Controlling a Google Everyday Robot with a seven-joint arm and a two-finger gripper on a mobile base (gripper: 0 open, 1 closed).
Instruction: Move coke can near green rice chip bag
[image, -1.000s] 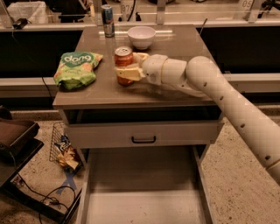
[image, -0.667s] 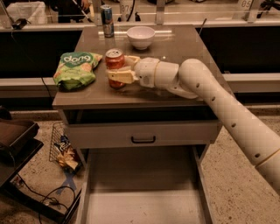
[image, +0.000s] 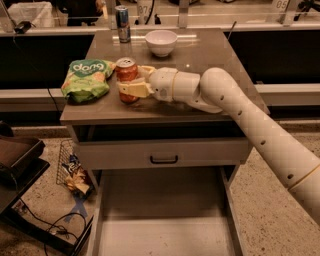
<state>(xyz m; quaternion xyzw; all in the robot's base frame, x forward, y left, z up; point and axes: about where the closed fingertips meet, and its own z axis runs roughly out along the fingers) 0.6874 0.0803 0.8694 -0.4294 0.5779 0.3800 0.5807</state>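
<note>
The gripper (image: 132, 81) is clamped around the coke can (image: 126, 70), which stands upright on the surface (image: 210, 50), long axis vertical, silver top up, just right of the green rice chip bag (image: 86, 77).

The gripper (image: 131, 80), at the coke can (image: 126, 69), has flat cream-yellow fingers (image: 134, 90); behind the claw runs a glossy off-white arm (image: 240, 115) of rounded barrel-like segments with thin seams, small dark dots along the long link, and a yellowish ring farthest back.
</note>
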